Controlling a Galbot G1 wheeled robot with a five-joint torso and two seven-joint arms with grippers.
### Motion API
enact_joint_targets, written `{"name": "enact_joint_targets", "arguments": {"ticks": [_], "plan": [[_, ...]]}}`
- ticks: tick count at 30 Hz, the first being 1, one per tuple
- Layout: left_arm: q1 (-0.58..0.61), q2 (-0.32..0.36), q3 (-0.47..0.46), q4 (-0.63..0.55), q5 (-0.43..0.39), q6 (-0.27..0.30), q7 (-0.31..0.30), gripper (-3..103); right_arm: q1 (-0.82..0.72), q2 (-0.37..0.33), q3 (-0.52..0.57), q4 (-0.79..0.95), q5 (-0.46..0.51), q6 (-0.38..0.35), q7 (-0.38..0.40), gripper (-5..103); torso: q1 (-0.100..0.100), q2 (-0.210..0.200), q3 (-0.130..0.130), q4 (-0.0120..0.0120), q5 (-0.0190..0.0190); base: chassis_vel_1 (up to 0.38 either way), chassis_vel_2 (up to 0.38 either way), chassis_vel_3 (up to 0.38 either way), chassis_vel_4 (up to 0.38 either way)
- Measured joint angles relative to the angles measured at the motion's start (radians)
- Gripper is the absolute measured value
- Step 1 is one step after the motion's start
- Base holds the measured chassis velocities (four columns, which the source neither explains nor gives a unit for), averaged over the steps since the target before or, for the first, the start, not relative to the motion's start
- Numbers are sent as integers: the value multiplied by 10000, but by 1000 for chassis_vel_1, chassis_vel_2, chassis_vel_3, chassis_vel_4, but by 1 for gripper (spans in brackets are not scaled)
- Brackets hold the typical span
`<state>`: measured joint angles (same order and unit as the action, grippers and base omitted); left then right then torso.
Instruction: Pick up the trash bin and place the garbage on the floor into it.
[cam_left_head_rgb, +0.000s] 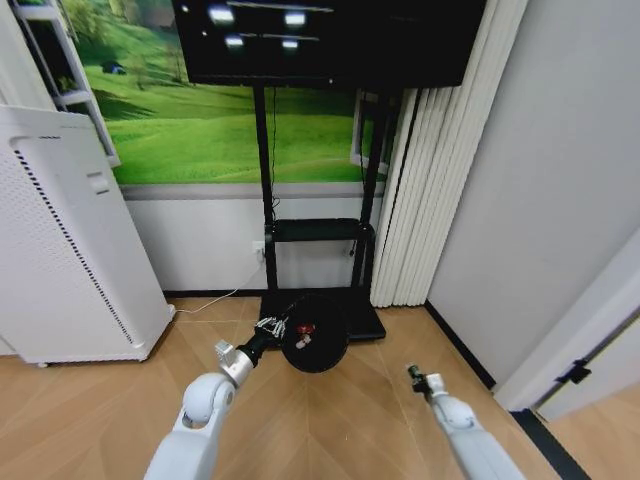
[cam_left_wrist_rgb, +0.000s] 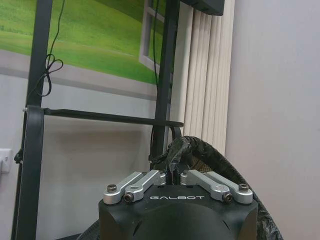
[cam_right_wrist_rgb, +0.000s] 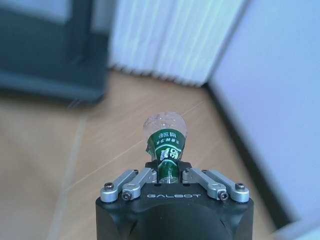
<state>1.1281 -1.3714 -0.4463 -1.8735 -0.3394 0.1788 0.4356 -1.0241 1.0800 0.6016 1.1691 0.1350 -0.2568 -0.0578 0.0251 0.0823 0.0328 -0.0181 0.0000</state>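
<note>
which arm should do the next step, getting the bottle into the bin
The right arm, I'd judge. The right gripper is already shut on the green bottle, so it only has to carry it over. The left gripper is occupied gripping the trash bin by its rim, holding it up as the target.

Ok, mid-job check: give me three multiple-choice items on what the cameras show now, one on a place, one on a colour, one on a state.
1. Where is the trash bin?
A. on the white cabinet
B. held up by the left end effector, in front of the TV stand
C. by the right wall

2. What colour is the label on the bottle?
A. green
B. blue
C. yellow

3. What state is the right end effector in?
A. open, holding nothing
B. shut on the bin's rim
C. shut on the bottle

Answers: 1 B, the head view shows the left end effector at the bin's rim before the stand. 2 A, the right wrist view shows a green label. 3 C, the bottle's body sits clamped there.
</note>
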Motion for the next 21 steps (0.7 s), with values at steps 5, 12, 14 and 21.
{"name": "enact_joint_targets", "arguments": {"ticks": [5,12,14,21], "plan": [[60,-119,-112,100,-9,-48,-18,7,-1043,-409,1372,2516,1777,-747,-296,18,0,0,-1,7,1,0,0,0,0],[-170,-395,26,699,-717,40,21,7,-2537,-573,2518,5991,4076,-1355,-932,18,0,-1,-1,3,2,0,0,0,0],[-267,-458,55,839,-945,78,29,7,-2701,-587,2591,6453,4369,-1438,-946,18,0,0,-1,1,1,0,0,0,0],[-518,-806,140,1379,-2018,341,73,7,-2811,-521,2525,8632,5821,-2130,-802,18,0,0,0,3,-1,0,0,0,0]]}}
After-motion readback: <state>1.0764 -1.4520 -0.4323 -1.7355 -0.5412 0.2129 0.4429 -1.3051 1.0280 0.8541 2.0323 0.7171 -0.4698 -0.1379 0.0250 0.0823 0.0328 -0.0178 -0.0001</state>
